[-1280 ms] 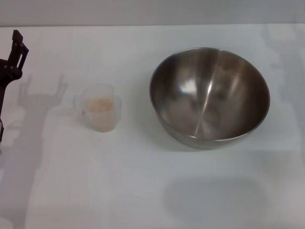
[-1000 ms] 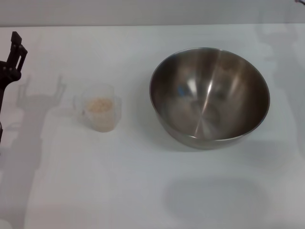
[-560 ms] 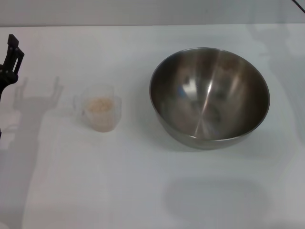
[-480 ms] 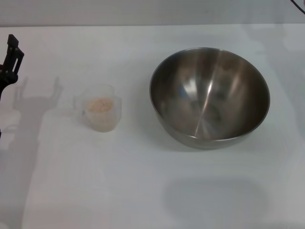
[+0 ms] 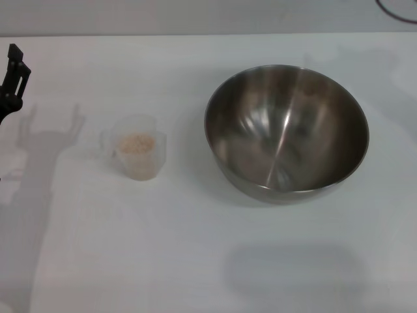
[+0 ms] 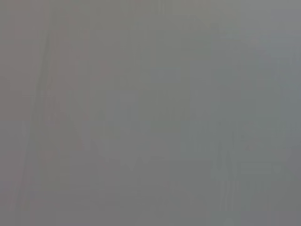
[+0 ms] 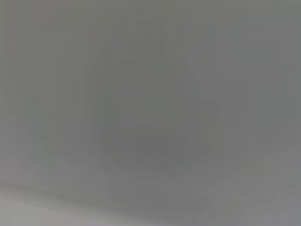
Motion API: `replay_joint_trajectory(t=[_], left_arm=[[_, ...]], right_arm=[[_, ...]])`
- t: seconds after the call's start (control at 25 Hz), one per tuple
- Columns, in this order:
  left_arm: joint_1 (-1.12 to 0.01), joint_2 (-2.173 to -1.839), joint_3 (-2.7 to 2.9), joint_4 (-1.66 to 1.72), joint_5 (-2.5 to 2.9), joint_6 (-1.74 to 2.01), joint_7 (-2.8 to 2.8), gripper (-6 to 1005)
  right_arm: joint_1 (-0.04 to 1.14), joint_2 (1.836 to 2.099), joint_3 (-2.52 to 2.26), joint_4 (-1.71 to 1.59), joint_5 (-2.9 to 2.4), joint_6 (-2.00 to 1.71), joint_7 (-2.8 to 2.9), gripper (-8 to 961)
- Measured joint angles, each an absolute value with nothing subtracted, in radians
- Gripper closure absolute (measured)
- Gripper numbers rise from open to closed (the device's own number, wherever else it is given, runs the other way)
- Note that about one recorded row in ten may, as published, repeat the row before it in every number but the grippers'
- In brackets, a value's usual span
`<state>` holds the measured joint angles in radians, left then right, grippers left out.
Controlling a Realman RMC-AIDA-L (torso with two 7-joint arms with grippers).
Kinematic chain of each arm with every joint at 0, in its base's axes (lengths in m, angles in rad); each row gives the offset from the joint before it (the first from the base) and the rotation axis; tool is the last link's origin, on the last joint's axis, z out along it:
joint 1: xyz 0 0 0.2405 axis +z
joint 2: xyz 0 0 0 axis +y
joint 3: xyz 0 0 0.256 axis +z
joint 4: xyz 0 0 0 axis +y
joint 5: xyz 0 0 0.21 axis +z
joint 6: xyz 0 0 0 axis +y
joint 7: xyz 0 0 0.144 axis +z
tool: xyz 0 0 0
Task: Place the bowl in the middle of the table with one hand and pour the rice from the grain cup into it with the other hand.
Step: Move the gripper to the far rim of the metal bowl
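The steel bowl stands empty on the white table, right of centre. The frosted grain cup stands upright left of centre, with rice in it. My left gripper is at the far left edge, raised and well apart from the cup. Only one black finger shows, but its shadow on the table has two prongs spread apart. It holds nothing. My right gripper is out of view. Both wrist views show only plain grey.
A dark cable loop shows at the top right corner. The table's far edge runs along the top of the head view.
My left gripper has drifted left toward the frame edge, and its shadow with it. A dark cable has come into the top right corner. Bowl and cup have not moved.
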<state>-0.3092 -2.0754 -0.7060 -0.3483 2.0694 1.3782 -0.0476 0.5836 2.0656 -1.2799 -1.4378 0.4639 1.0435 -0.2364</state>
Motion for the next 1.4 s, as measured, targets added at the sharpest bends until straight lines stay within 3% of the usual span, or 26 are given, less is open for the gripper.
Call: replay_joint_trajectory(t=[0.4, 1.2, 1.4], left_arm=[[-0.305, -2.074, -0.714, -0.348, 2.069, 1.385, -0.048, 162], [-0.333, -2.071, -0.738, -0.322, 2.069, 1.387, -0.042, 162], [-0.343, -2.071, -0.747, -0.316, 2.069, 1.387, -0.041, 162]], right_arm=[[0.682, 2.046, -1.206, -1.444, 0.391, 1.527, -0.282, 155], [0.698, 2.07, -1.198, -1.17, 0.377, 1.417, -0.348, 156], [0.703, 2.074, -1.195, -1.142, 0.377, 1.389, -0.359, 201]])
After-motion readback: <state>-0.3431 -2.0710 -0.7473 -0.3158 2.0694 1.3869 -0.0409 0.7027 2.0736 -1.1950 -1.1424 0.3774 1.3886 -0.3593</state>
